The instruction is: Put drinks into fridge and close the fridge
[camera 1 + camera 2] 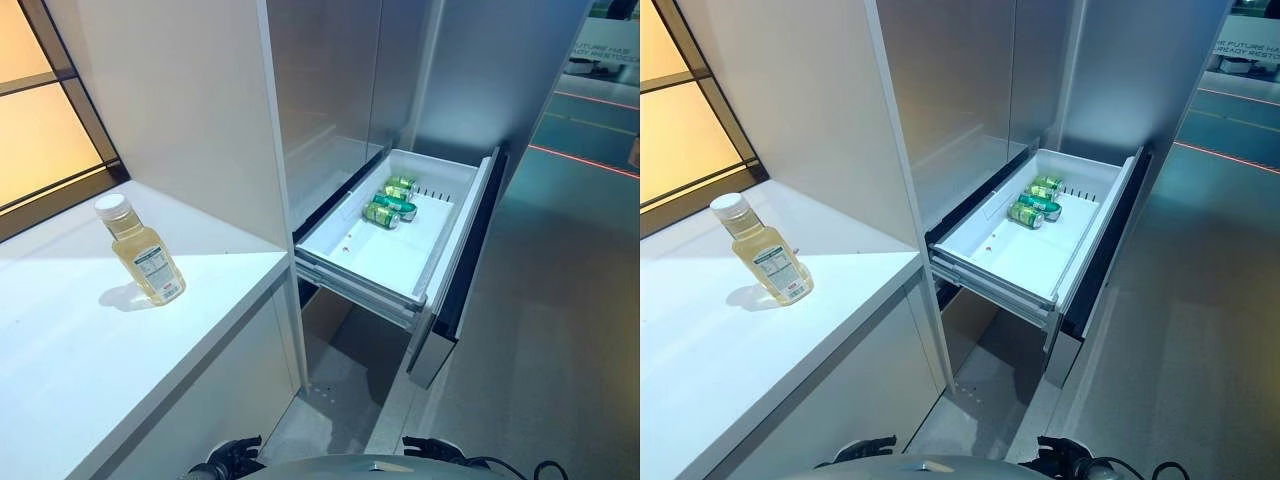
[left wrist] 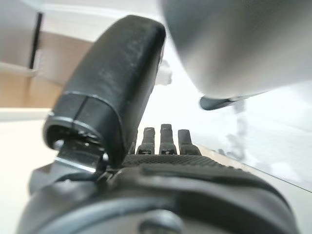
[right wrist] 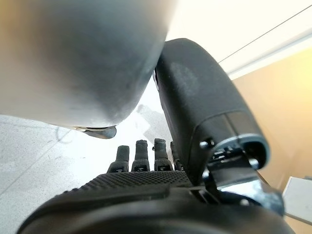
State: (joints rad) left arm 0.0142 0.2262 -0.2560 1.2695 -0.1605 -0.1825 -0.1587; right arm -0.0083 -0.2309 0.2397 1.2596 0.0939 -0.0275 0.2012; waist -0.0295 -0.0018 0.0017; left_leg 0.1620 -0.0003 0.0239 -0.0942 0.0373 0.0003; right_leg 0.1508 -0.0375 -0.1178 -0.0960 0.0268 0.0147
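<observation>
Right now my fridge drawer [image 1: 400, 255] is pulled out and open in front of me, and I use it as my marker for everything else. It is a white, shallow drawer with a dark front panel [image 1: 470, 250] on the side away from the counter. Inside the drawer, at its far end, lie three green drink cans [image 1: 391, 202], side by side and touching or almost touching each other. The rest of the drawer floor is bare white. Behind the drawer stands the tall grey fridge [image 1: 340, 90], and its upper doors are closed. Beside the drawer, across the white side wall, is a white counter [image 1: 90, 350]. On that counter stands a bottle of pale yellow drink [image 1: 141, 249] with a white cap and a label, upright, well apart from the drawer. So the bottle is not in the fridge, and the drawer is not closed. My left hand [image 2: 161, 161] hangs low, down below the drawer and close to my body, with its fingers straight and relaxed, and it holds nothing. My right hand [image 3: 146, 175] hangs low too, also below the drawer, with straight loose fingers and nothing in it.
</observation>
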